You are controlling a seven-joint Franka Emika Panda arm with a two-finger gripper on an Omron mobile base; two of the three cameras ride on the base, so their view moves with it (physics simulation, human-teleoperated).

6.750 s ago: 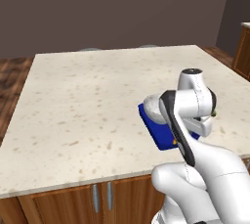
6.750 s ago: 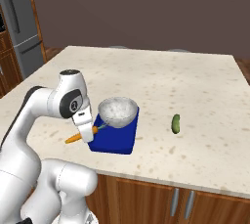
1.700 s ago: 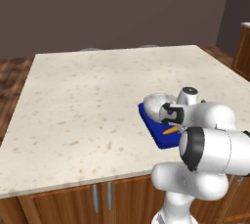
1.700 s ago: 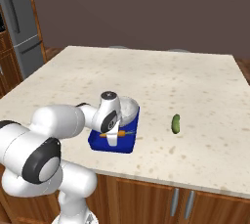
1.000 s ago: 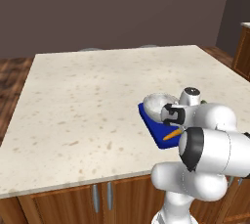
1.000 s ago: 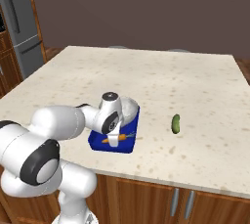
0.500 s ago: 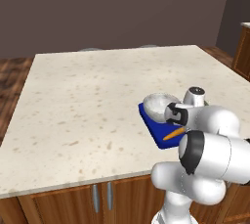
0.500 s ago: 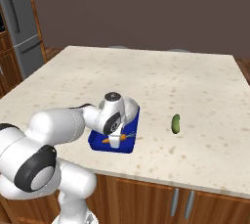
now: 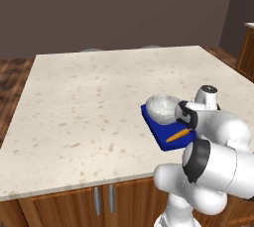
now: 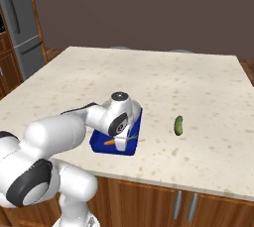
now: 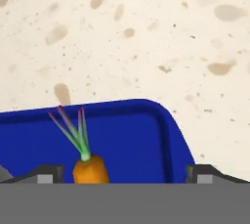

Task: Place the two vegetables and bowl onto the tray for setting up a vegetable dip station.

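On the pale speckled surface (image 9: 89, 97), going from left to right in the right base view, comes first the blue tray (image 10: 99, 146), which sits near the front edge with the arm bent low over it. The bowl (image 9: 161, 108) rests on the tray's far half, and the carrot (image 9: 177, 135) lies flat on the near half, seen best in the left base view. The hand view looks straight down on that carrot (image 11: 90, 168), its green top pointing toward the tray's rim (image 11: 166, 135), and it sits loose between the fingers (image 11: 49, 173), which stand spread wide on either side and grip nothing. Further right, well apart from the tray, the cucumber (image 10: 178, 125) lies alone on bare surface, its long axis running roughly away from the front edge. So two of the three things look settled, and the cucumber is likely the one left. It lies to the right of the fingers, with open surface all the way between and nothing to bump except the tray rim on leaving. A grasp across its narrow width would probably suit best. Room on the tray remains beside the carrot, though the bowl crowds the far end.
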